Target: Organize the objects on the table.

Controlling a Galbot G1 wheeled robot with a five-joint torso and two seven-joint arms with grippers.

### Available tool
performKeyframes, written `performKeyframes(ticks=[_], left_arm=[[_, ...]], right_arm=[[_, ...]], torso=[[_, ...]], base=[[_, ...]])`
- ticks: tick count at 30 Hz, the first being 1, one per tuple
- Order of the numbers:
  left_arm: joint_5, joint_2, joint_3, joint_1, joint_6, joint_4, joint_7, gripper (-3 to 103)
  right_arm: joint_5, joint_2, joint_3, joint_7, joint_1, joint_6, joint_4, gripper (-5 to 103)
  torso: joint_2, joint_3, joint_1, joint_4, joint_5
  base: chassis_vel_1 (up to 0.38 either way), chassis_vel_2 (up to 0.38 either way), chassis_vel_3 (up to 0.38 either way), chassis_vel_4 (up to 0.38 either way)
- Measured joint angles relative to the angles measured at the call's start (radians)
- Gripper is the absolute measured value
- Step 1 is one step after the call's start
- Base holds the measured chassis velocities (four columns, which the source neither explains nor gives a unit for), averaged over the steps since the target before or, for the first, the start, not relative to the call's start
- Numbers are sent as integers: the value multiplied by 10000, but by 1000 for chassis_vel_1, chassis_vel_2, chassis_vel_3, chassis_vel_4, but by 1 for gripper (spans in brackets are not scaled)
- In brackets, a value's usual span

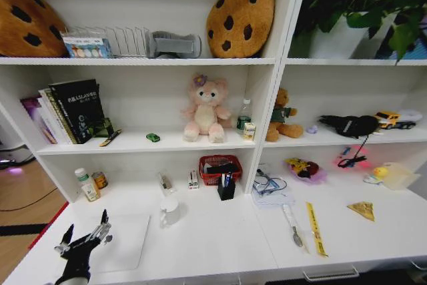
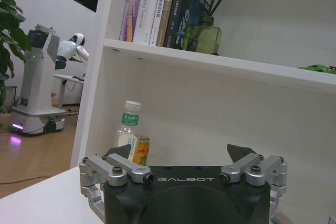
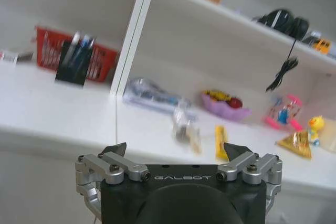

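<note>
Nearest, my left gripper hovers with fingers spread and empty above the table, over the flat white pad. My right gripper, likewise spread and empty, faces the yellow ruler. Judged step: approach; next requires choosing and descending onto one item.

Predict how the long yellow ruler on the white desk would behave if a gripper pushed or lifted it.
The long yellow ruler lies flat and thin on the white desk, so it would probably slide rather than roll. Its low edge looks hard to grip, and it may flex.
</note>
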State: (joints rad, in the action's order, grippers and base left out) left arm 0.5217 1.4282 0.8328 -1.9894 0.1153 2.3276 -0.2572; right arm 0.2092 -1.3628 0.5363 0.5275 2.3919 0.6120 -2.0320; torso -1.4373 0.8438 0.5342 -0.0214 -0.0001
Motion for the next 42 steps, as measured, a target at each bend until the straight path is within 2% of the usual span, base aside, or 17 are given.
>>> performKeyframes(ticks=[2, 4, 9, 10, 11, 15, 16, 18, 23, 25, 28, 42], left_arm=[[31, 1, 15, -30, 45, -3, 22, 100], [94, 1, 50, -82, 90, 27, 57, 100], [121, 0, 62, -116, 91, 92, 73, 100], [134, -33, 68, -176, 92, 188, 96, 100], [134, -33, 68, -176, 92, 188, 96, 100], [235, -398, 198, -294, -56, 594, 142, 100], [235, -398, 198, -294, -56, 594, 142, 100], [267, -536, 230, -305, -134, 691, 143, 100], [253, -569, 194, -229, -225, 694, 132, 100], [182, -532, 128, -141, -287, 669, 107, 100], [149, -512, 117, -127, -303, 660, 100, 100], [180, -548, 226, -115, -302, 470, 99, 100]], right_arm=[[-135, -21, 43, -58, 213, -150, -661, 100], [-800, -51, 213, -532, 371, -599, -1829, 100], [-1249, -60, 306, -826, 304, -923, -2312, 100], [-1842, -33, 426, -1224, 104, -1412, -2864, 100], [-1842, -33, 426, -1224, 104, -1412, -2864, 100], [-3367, 633, 1236, -2168, -801, -2706, -4159, 100], [-3367, 633, 1236, -2168, -801, -2706, -4159, 100], [-4090, 1114, 1809, -2305, -1147, -3014, -4339, 100], [-4918, 1794, 2451, -2431, -1509, -3210, -4356, 100], [-5601, 2349, 2916, -2538, -1919, -3350, -4014, 100], [-6044, 2591, 3100, -2543, -2182, -3402, -3803, 100], [-6169, 2728, 3038, -2428, -2742, -3365, -2823, 100]], torso=[[0, 1, 0, 1, -2], [0, 1, 0, -1, -1], [0, 1, 0, -1, -1], [1, 1, 1, -2, 2], [1, 1, 1, -2, 2], [1, 1, 1, -3, 3], [1, 1, 1, -3, 3], [2, 2, 1, -2, 3], [2, 1, 1, -1, 2], [3, 1, 1, -1, 3], [2, 2, 1, 0, 2], [2, 2, 1, 0, 0]], base=[[0, 0, 0, 0], [0, 0, 0, 0], [0, 0, 0, 0], [0, 0, 0, 0], [0, 0, 0, 0], [0, 0, 0, 0], [0, 0, 0, 0], [0, 0, 0, 0], [0, 0, 0, 0], [0, 0, 0, 0], [0, 0, 0, 0], [-115, -120, 108, 120]])
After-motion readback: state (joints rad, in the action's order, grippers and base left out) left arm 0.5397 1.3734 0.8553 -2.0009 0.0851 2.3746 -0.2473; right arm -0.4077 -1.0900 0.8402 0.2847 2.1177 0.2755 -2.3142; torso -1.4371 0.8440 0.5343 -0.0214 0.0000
